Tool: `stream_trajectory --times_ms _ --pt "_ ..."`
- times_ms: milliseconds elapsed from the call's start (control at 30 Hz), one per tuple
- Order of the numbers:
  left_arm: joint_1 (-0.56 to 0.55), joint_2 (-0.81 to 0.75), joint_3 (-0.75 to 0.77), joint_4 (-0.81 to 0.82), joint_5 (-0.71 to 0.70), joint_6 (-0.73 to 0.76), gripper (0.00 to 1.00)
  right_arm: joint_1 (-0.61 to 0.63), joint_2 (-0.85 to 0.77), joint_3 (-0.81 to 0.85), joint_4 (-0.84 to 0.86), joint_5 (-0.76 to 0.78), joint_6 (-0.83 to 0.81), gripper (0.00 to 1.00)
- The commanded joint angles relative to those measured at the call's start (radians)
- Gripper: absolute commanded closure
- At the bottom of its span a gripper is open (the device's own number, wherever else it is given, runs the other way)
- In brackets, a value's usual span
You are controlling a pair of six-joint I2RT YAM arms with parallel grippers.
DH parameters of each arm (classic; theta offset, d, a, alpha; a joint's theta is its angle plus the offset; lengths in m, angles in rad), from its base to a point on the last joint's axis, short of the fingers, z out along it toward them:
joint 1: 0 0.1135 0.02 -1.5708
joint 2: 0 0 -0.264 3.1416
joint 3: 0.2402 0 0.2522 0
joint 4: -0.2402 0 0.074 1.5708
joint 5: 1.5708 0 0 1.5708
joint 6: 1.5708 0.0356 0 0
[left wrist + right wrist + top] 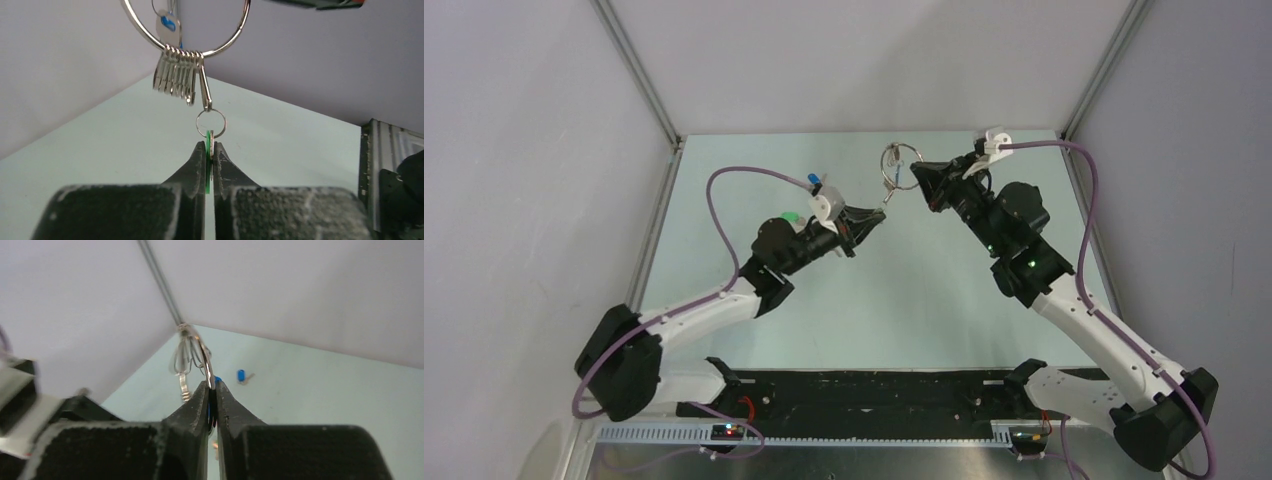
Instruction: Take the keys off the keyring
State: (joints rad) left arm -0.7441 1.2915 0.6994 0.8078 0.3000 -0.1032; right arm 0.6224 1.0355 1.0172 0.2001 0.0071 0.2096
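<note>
The keyring is held in the air above the far middle of the table. In the left wrist view the keyring carries a bunch of plain silver clasps and a clasp with a small ring. My left gripper is shut on a green-capped key that hangs from that small ring. It shows in the top view just below the keyring. My right gripper is shut on the keyring, with something blue between its jaws. It shows in the top view at the ring's right side.
A loose blue-capped key lies on the table beside the left wrist and also shows in the right wrist view. A small green thing lies by the left arm. Grey walls with metal rails enclose the table.
</note>
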Motion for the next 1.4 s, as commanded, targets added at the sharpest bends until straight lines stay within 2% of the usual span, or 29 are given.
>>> stream_trajectory --times_ms 0,33,67,100,133,167,200,300,400,500,600,900,1000,1200,1367 --pt "-0.004 -0.112 0.049 -0.337 -0.019 -0.069 1.00 -0.052 0.004 -0.031 0.033 0.073 0.080 0.71" --pt "-0.003 -0.130 0.091 -0.403 -0.021 -0.066 1.00 -0.063 0.010 -0.040 0.032 0.077 0.090 0.63" --pt "-0.003 -0.137 0.119 -0.552 -0.022 -0.046 1.00 -0.068 0.024 -0.055 0.027 0.074 0.100 0.49" --pt "-0.002 -0.144 0.187 -0.636 -0.025 -0.030 1.00 -0.077 0.030 -0.061 0.014 0.063 0.101 0.43" --pt "-0.002 -0.143 0.225 -0.803 -0.025 0.017 1.00 -0.082 0.038 -0.069 0.007 0.056 0.099 0.32" --pt "-0.002 -0.132 0.305 -0.972 -0.021 0.043 1.00 -0.087 0.040 -0.074 -0.007 0.037 0.095 0.29" --pt "-0.001 -0.123 0.344 -1.056 -0.019 0.111 1.00 -0.089 0.040 -0.079 -0.013 0.029 0.082 0.25" --pt "0.000 -0.073 0.538 -1.390 -0.051 0.255 1.00 -0.091 0.016 -0.134 0.020 -0.046 0.026 0.24" --pt "-0.002 -0.021 0.694 -1.575 -0.097 0.393 1.00 -0.093 -0.029 -0.192 0.109 -0.164 -0.050 0.25" --pt "-0.001 0.021 0.805 -1.749 -0.143 0.455 1.00 -0.093 -0.058 -0.259 0.183 -0.273 -0.076 0.26" --pt "-0.013 0.039 0.870 -1.806 -0.200 0.498 1.00 -0.079 -0.082 -0.307 0.260 -0.382 -0.108 0.27" --pt "-0.139 0.081 0.909 -1.825 -0.602 0.723 1.00 -0.004 -0.056 -0.351 0.378 -0.508 -0.238 0.28" --pt "-0.149 0.090 0.934 -1.802 -0.699 0.769 1.00 0.014 -0.033 -0.353 0.421 -0.512 -0.250 0.29" --pt "-0.183 0.074 0.943 -1.776 -0.790 0.934 1.00 0.029 -0.019 -0.353 0.461 -0.484 -0.253 0.30" --pt "-0.192 0.007 0.823 -1.642 -0.871 1.166 1.00 0.027 -0.032 -0.362 0.477 -0.445 -0.257 0.31"
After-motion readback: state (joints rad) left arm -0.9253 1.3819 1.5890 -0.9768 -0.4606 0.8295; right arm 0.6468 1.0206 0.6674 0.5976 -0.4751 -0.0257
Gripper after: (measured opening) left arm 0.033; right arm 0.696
